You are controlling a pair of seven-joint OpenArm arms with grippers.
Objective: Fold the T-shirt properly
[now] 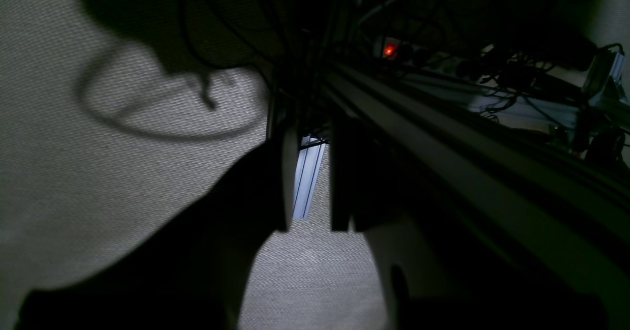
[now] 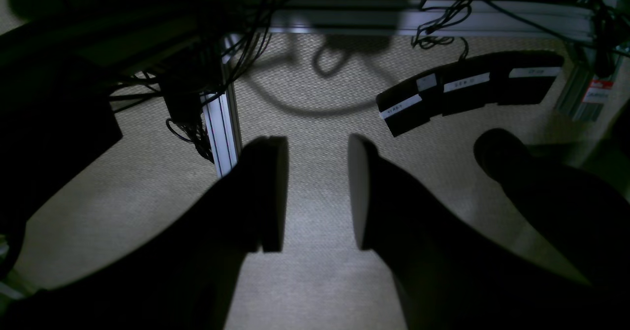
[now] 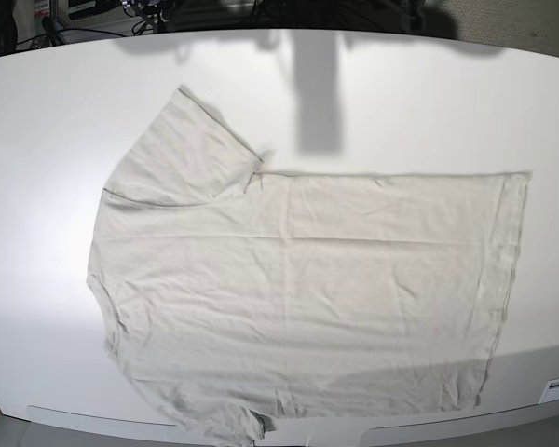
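Seeing left tool (image 1: 313, 172) part open, with a modest gap between fingers; holding nothing. In left wrist view, lined up with that gap: upright-looking aluminium profile (image 1: 307, 180), seen over grey textured surface (image 1: 162, 187). Up and right of the fingertips: red indicator light (image 1: 389, 49), near tangled dark cables.

Seeing right tool (image 2: 317, 192) open wider, fingers well parted; also gripping nothing. In right wrist view, left of fingertips: short aluminium profile (image 2: 220, 135). Above: long crosswise profile (image 2: 339, 22). Up and right: joined black blocks with white labels (image 2: 467, 86). Farther right: dark round-ended shape (image 2: 546, 202), too dark to identify.

In base view, showing T-shirt (image 3: 307, 289) spread on white tabletop (image 3: 429, 102), out of both tools' grip. Collar toward right tool's side, bottom hem toward left tool's side. One sleeve angled out at the view's upper left; the other bunched near the bottom edge. Lightly wrinkled across the body. Can't tell exact spacing from tools to cloth, with both tools outside base view and cloth outside both wrist views.
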